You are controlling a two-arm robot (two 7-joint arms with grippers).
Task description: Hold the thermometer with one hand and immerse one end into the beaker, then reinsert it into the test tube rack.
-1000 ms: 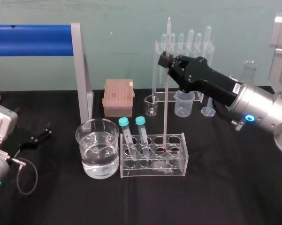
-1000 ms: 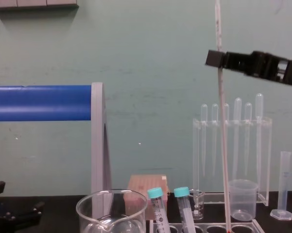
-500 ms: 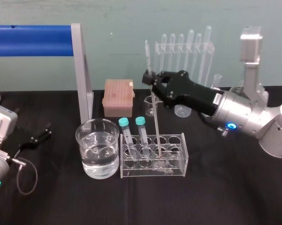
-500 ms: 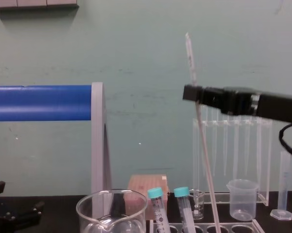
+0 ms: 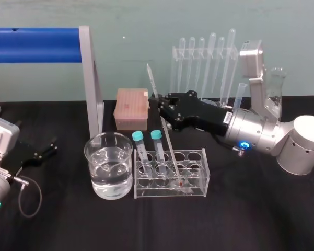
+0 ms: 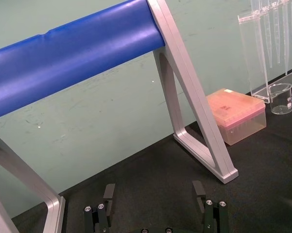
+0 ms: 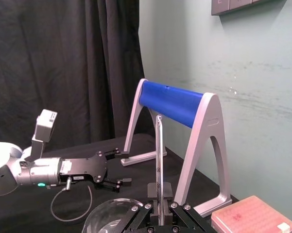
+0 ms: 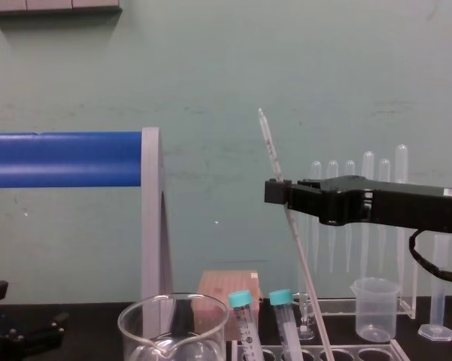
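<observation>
Evidently the reinsertion step is in hand: the long, thin clear glass thermometer (image 5: 171, 146) leans with its reddish bulb down in a hole of the low translucent test tube rack (image 5: 196, 192), its top tilted toward the robot's left. The long black right end effector (image 5: 161, 106) on its silver wrist is clamped on the rod well above the rack, probably so the lower length is free to enter the hole (a high grip also clears the teal-capped tubes (image 5: 138, 136)). The wide clear glass beaker (image 5: 94, 178), holding water, stands just beside the rack. The small black left end effector (image 6: 154, 187) rests spread wide at the left of the black table (image 5: 251, 219).
</observation>
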